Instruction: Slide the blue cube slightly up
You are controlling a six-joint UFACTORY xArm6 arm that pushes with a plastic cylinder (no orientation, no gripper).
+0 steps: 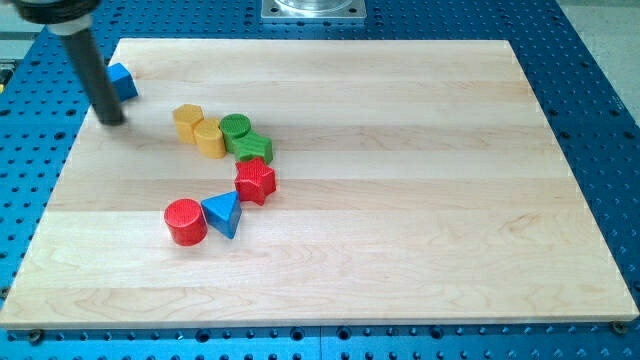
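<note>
The blue cube (122, 81) lies near the top left corner of the wooden board (400, 200), partly hidden behind my rod. My tip (112, 120) rests on the board just below and slightly left of the cube, close to it; I cannot tell whether they touch.
Two yellow blocks (200, 128) sit next to a green cylinder (236, 128) and a green star-like block (252, 148). Below them are a red star-like block (256, 182), a blue triangle (223, 213) and a red cylinder (185, 221). Blue perforated table (600, 60) surrounds the board.
</note>
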